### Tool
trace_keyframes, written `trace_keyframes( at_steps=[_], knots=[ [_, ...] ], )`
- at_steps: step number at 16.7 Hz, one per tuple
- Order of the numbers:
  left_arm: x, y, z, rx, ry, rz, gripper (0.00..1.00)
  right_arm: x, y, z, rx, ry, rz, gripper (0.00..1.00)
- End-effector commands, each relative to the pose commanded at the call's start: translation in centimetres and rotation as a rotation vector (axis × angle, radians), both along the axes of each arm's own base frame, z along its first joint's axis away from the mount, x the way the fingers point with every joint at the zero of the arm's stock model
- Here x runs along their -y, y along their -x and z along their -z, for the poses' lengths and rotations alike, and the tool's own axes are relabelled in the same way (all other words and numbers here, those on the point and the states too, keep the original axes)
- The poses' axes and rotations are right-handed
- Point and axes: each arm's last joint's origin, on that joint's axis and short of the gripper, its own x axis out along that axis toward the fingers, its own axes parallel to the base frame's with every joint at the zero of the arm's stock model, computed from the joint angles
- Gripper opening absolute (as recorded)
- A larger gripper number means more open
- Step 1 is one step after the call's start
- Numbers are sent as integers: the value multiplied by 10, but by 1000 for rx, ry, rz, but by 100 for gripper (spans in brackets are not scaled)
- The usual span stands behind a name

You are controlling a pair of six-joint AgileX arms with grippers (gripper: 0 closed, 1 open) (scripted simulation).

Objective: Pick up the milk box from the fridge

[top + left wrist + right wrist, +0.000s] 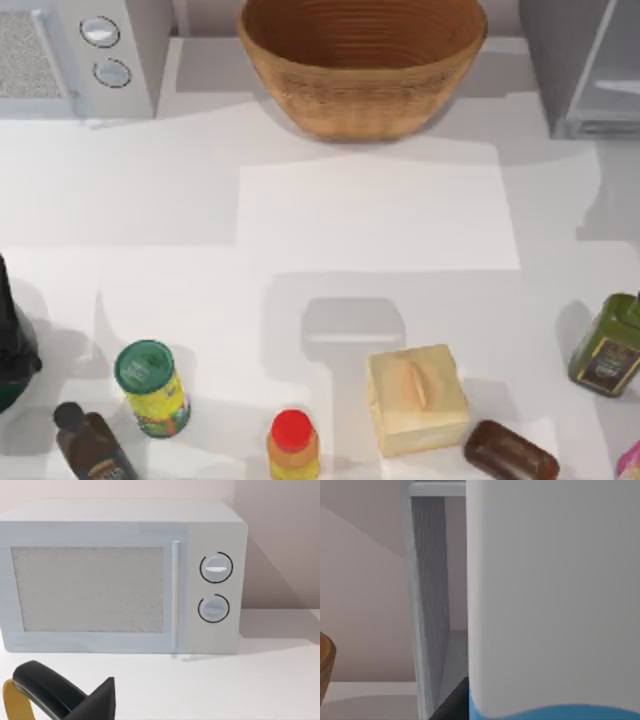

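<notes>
Milk box (555, 595): in the right wrist view it stands right up against the camera, a broad white face with a light-blue band at its lower edge; the fridge's wall and frame rise just beside and behind it; whether it sits fully inside the compartment cannot be told
Fridge (585, 65): large grey cabinet at the table's far right corner in the top view, its pale inner panel facing the table
Right gripper (454, 702): a dark part of it shows against the carton's lower edge, close to the fridge wall; how far the claw is open, and whether it has hold of the carton, cannot be told
Left gripper (65, 700): low over the table in front of the microwave, black with a yellow part; its opening cannot be told, and nothing is seen in it
Microwave (90, 55): white, two round knobs, at the far left corner, door closed
Wicker basket (362, 65): at the far edge, between microwave and fridge
Pale-yellow box (415, 398): squat, near edge, right of centre
Brown bottle (510, 452): lying on its side, just right of the yellow box
Red-capped bottle (293, 447): upright at the near edge, left of the yellow box
Green-lidded can (152, 388): upright, near left
Dark sauce bottle (90, 445): near left corner, beside the can
Dark green bottle (12, 340): at the left edge
Olive-green bottle (610, 345): at the right edge, well apart from the fridge
</notes>
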Motion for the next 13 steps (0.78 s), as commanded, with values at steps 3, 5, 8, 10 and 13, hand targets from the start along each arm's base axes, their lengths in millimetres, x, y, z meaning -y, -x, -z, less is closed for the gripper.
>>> trace_keyframes(
  at_steps=[3,5,8,10,13],
  knots=[
    [0,0,0,0,0,0,100,-11,54,5,37,3,-1,0],
    [0,0,0,0,0,0,100,-16,82,18,60,3,-2,0],
    [0,0,0,0,0,0,100,-20,107,46,58,1,-4,0],
    [0,0,0,0,0,0,100,-21,115,65,42,-1,-6,0],
    [0,0,0,0,0,0,100,-22,118,83,18,-3,-7,0]
  ],
)
